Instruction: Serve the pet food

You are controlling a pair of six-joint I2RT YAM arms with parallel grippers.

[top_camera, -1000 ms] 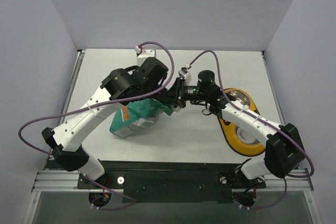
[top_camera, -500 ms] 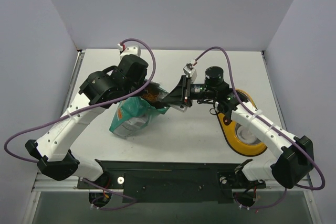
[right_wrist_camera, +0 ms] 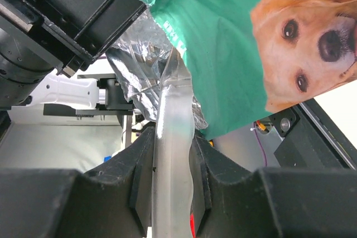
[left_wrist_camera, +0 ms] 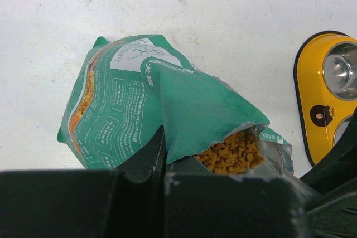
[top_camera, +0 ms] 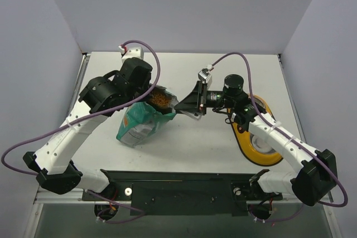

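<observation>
Where the white worktop [top_camera: 223, 143] spreads ahead of my bases, the teal-green bag [top_camera: 139, 126] slumps left of centre, its torn mouth raised and turned toward my right arm. The yellow two-bowl feeder [top_camera: 259, 149] sits well apart at the right edge, under that arm. My left hand [left_wrist_camera: 162, 165] is clamped on the bag's rim and holds the mouth up. My right hand [right_wrist_camera: 170, 188] is closed around the handle of the clear scoop [right_wrist_camera: 173, 137], whose long axis runs from the hand leftward, its front end inside the mouth. The pet food [left_wrist_camera: 231, 151] is heaped inside that opening, to the left of the scoop. I judge the right hand does the digging, though I cannot tell whether the scoop has anything in it yet.
</observation>
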